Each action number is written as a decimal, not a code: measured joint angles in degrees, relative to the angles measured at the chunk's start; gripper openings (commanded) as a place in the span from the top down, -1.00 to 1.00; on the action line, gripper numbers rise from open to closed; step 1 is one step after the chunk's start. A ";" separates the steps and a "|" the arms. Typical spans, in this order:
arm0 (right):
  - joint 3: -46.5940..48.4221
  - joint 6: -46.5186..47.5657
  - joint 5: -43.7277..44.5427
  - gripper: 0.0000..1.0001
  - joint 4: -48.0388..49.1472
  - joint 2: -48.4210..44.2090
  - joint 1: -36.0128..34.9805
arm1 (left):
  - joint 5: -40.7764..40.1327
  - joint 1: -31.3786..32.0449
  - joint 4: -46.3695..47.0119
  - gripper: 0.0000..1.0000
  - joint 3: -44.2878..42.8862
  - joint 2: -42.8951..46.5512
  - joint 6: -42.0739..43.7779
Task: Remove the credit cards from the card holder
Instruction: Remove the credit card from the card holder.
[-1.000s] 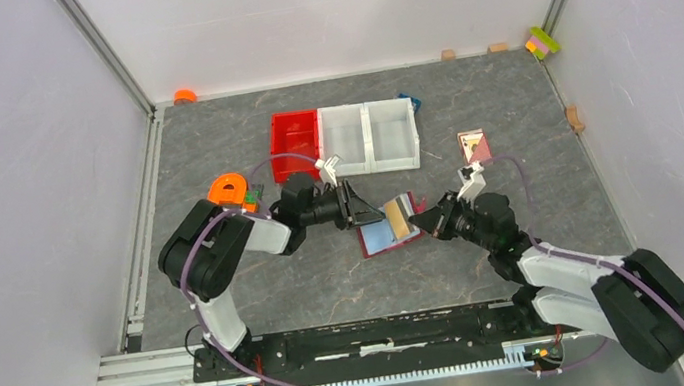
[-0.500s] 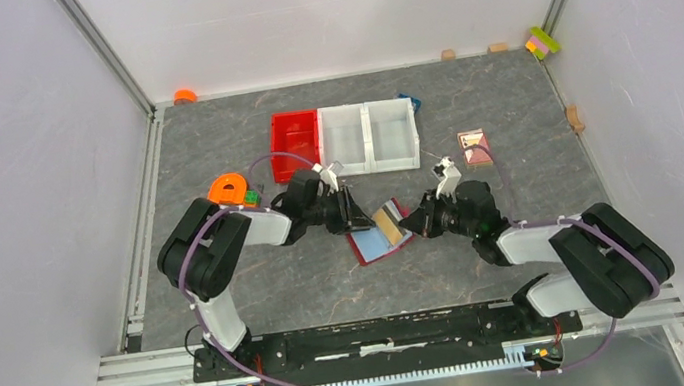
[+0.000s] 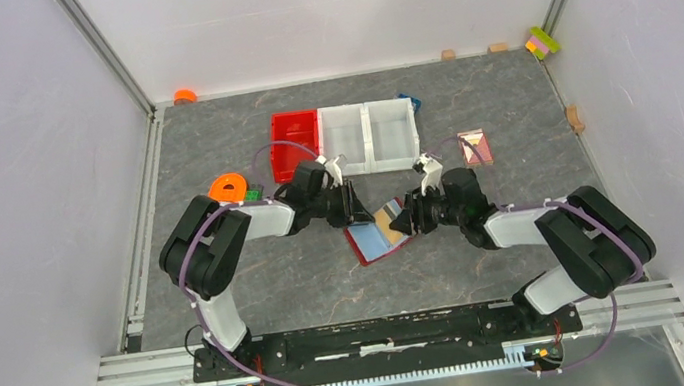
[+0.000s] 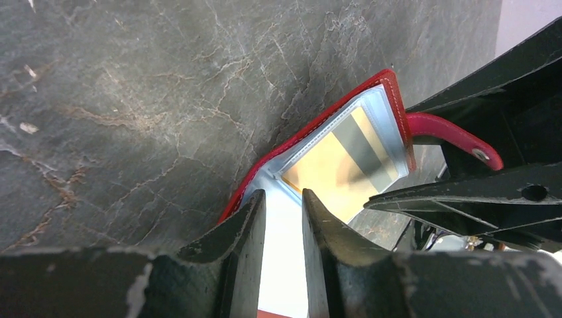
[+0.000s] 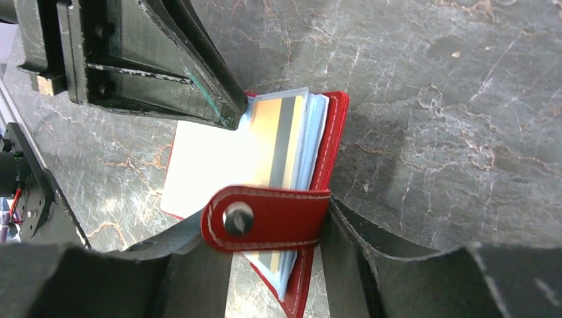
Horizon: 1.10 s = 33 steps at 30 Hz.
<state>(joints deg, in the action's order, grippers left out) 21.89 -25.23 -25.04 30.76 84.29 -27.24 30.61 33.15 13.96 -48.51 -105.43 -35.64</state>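
The card holder (image 3: 375, 242), dark red, lies open on the grey table between both grippers. A tan-orange credit card (image 5: 278, 142) with a grey stripe sits in its clear sleeve, and it also shows as the tan card (image 4: 344, 162) in the left wrist view. Beside it is a pale blue page (image 3: 369, 241); I cannot tell whether that is a card. My left gripper (image 3: 358, 213) has its jaws narrowly apart, tips on the pale page. My right gripper (image 3: 409, 219) stands open around the holder's snap tab (image 5: 272, 218), which spans the gap.
A bright red bin (image 3: 296, 144) and a white two-part bin (image 3: 370, 136) stand just behind the grippers. A pink patterned card (image 3: 474, 146) lies at the right. An orange object (image 3: 229, 187) sits by the left arm. Small blocks line the back edge.
My right gripper has opened and slid left a little. The card holder has shifted left with it, and the raised tan flap has come lower.
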 measured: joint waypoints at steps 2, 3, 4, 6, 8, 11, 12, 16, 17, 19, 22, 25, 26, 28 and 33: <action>0.68 0.28 -0.35 -0.22 -0.24 0.15 0.00 | -0.42 0.11 -1.05 0.30 -0.63 0.00 0.79; 1.07 0.52 -0.46 -0.25 -0.26 0.15 0.00 | -0.59 0.11 -1.53 0.30 -0.90 0.00 1.09; 1.42 0.66 -0.55 -0.26 -0.28 0.15 0.00 | -0.76 0.11 -2.21 0.30 -1.36 -0.09 1.62; 2.21 0.70 -0.85 -0.23 -0.22 0.22 0.00 | -1.01 0.11 -3.19 0.30 -2.16 -0.37 2.27; 2.73 0.66 -1.29 -0.09 0.26 0.66 0.00 | -1.05 0.11 -3.98 0.30 -2.93 -0.70 3.02; 2.99 0.50 -2.05 0.10 1.33 1.90 0.00 | -1.09 0.15 -5.33 0.30 -3.85 -0.90 4.04; 2.99 0.46 -2.14 0.20 1.46 2.19 0.00 | -1.14 0.20 -5.77 0.30 -4.11 -0.92 4.42; 2.99 0.55 -2.16 0.58 2.03 2.45 0.02 | -1.40 0.22 -6.32 0.30 -4.35 -0.92 5.27; 2.99 0.55 -2.08 0.67 2.21 2.45 0.02 | -1.40 0.22 -6.32 0.29 -4.35 -0.90 5.33; 2.75 0.17 -1.95 0.81 3.10 2.47 0.02 | -1.51 0.24 -6.32 0.28 -4.35 -0.79 5.49; 1.70 -0.96 -1.90 0.89 5.66 2.54 0.17 | -1.84 0.26 -6.16 0.19 -3.69 -0.02 5.99; -0.02 -2.32 -1.84 1.00 8.76 2.49 0.42 | -2.69 0.24 -6.08 0.06 -2.03 1.99 6.16; -0.79 -2.93 -1.64 1.00 9.84 2.34 0.46 | -3.23 0.24 -6.08 0.00 -1.16 2.95 6.16; -2.08 -3.85 -1.29 1.00 11.15 1.86 0.59 | -4.50 0.17 -6.32 -0.10 0.70 4.96 6.14; -4.52 -5.55 0.52 1.00 13.20 0.39 0.94 | -7.15 -0.02 -8.35 -0.29 5.44 11.82 5.29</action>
<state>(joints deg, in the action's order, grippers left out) 17.37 -30.79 -24.51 43.97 84.68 -26.30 23.46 33.12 5.61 -43.07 -93.60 -30.35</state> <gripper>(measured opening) 0.167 0.613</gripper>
